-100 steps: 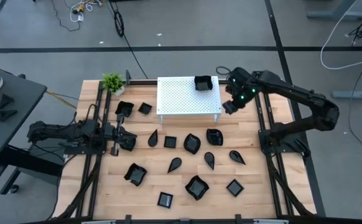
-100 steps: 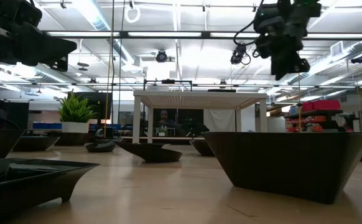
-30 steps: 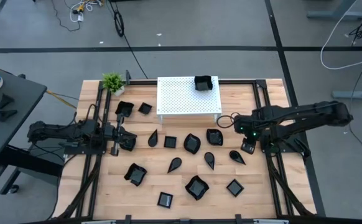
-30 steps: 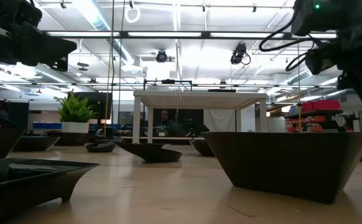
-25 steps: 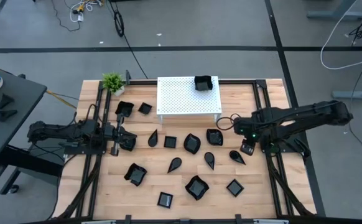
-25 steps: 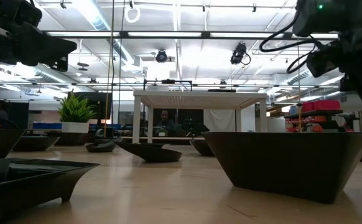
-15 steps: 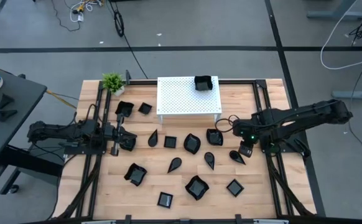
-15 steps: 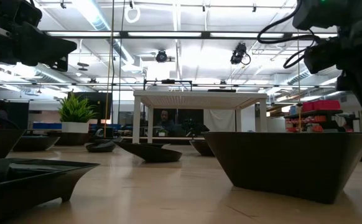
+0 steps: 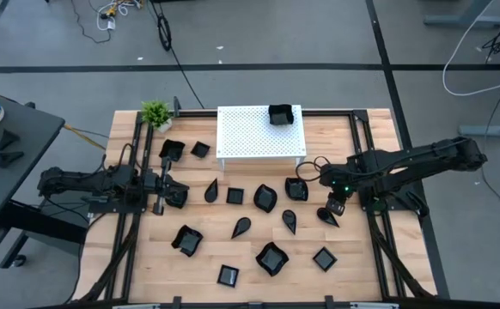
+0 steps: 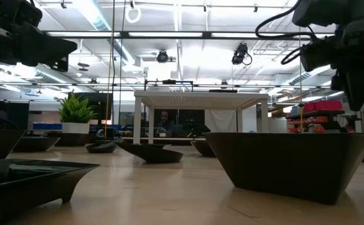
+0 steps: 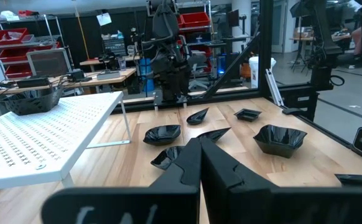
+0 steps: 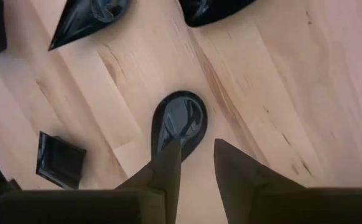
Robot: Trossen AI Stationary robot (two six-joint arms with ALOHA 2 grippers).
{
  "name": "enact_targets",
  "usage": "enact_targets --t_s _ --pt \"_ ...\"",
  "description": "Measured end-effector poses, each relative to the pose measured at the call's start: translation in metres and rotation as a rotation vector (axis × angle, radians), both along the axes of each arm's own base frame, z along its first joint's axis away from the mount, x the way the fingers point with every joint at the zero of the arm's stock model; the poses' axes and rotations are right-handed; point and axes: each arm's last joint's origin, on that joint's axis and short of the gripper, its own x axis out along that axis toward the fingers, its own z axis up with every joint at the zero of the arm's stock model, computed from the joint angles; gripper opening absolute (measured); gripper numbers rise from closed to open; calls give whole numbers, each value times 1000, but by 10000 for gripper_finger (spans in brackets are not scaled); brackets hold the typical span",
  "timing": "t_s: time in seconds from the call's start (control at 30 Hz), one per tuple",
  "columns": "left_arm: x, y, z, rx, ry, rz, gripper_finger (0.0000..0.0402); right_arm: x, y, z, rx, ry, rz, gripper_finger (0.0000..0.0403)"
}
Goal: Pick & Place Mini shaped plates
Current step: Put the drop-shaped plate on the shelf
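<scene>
From above, the right arm reaches in low from the table's right edge, folded at the elbow, its wrist turned down so the right gripper (image 9: 333, 209) hangs over a teardrop plate (image 9: 326, 217) on the right side of the wooden table (image 9: 362, 266). More mini shaped plates (image 9: 265, 197) lie scattered across the boards in front of the white perforated stand (image 9: 250, 133), and one square plate (image 9: 279, 114) sits on the stand's back right corner. A small green plant (image 9: 155, 112) stands at the back left. Over on the left, the left arm lies stretched along its rail, the left gripper (image 9: 174, 190) held high beside a plate at the table's left side

At table height, a big dark dish (image 10: 294, 162) fills the foreground, and the right gripper (image 10: 357, 81) points straight down at the upper right, clear of the tabletop

Past the left wrist, the left gripper (image 11: 199, 158) has its two fingers pressed together with nothing between them; beyond them lie several plates, with the stand alongside

Past the right wrist, the right gripper (image 12: 196, 162) looks straight down, its fingers (image 12: 168, 163) standing a narrow way apart and empty, just above the pointed end of the teardrop plate (image 12: 181, 121), not gripping it
</scene>
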Motion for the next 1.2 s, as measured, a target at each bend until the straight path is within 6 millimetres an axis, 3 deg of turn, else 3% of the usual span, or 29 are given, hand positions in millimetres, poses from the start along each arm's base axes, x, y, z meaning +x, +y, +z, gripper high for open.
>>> enact_targets --t_s 0.57,1.2 --pt "0 0 0 0 0 0 3 6 8 -8 11 63 -21 100" --pt "0 0 0 0 0 0 3 24 10 -41 6 281 -116 100"
